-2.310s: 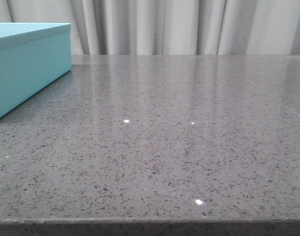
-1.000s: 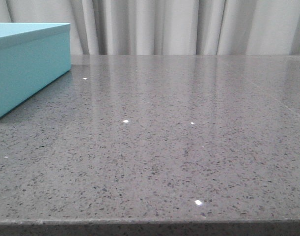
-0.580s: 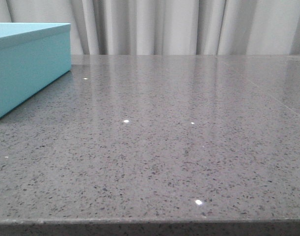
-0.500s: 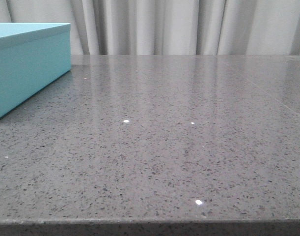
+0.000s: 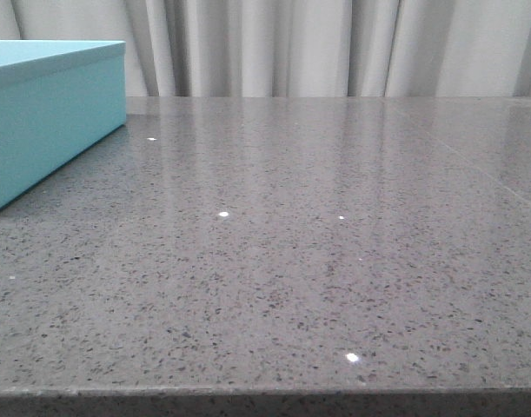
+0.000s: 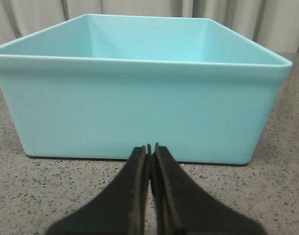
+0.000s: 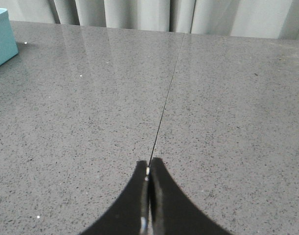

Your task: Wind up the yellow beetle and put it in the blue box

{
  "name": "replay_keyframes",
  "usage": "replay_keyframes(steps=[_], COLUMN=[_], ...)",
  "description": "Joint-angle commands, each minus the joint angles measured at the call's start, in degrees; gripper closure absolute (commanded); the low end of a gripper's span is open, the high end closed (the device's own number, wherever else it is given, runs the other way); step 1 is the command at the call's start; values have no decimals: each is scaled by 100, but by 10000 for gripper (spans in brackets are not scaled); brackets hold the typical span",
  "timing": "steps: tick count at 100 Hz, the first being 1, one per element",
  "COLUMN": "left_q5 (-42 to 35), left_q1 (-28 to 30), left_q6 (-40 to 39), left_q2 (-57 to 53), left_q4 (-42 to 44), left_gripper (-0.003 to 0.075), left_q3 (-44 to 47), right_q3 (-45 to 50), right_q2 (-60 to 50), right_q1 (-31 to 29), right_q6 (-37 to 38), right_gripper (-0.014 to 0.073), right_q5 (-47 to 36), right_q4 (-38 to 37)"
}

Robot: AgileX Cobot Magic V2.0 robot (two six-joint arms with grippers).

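— Turquoise plastic, matte and plain: the blue box (image 6: 139, 107) fills the left wrist view, open on top, with no label or writing on the wall that faces the camera.

— Where does it sit?

— On the grey speckled stone table (image 5: 317, 261), at about ten o'clock in the front view, where only one corner (image 5: 48, 113) shows. The left gripper (image 6: 151, 149) points straight at its near wall, fingers pressed together with nothing between them.

— And the other arm?

— The right gripper (image 7: 148, 169) has its jaws together too, holding nothing, lined up over a thin seam (image 7: 166, 93) in the stone. A sliver of the box (image 7: 1, 36) shows at the edge there.

— The yellow beetle?

— Not visible in any view. White curtains (image 5: 335, 43) hang behind the table.
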Motion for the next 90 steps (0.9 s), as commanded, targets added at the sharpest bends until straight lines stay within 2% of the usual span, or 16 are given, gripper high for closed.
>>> replay_keyframes(steps=[1, 14, 36, 48, 60, 80, 90], left_q5=[-420, -420, -420, -420, -420, -420, -420], left_q1=[11, 11, 11, 11, 11, 11, 11], left_q6=[-47, -47, -47, -47, -47, -47, -47], left_q2=[-183, -183, -183, -183, -183, -183, -183], left_q4=[-13, -13, -13, -13, -13, -13, -13], left_gripper=[739, 739, 739, 739, 739, 739, 739], left_q3=[122, 122, 122, 122, 122, 122, 122], right_q3=[-98, 206, 1236, 1783, 2253, 2826, 3020], right_q2=[42, 36, -324, -670, -1083, -1507, -1607], right_q1=[-8, -108, -704, -1177, -1683, -2119, -2247], right_q6=[-71, -71, -71, -71, -77, -92, -492], right_gripper=[661, 661, 661, 661, 661, 661, 661], right_q5=[-490, -1006, -3177, -3977, -4174, -4162, -4090], right_q4=[-137, -354, -313, -306, -218, -147, 223])
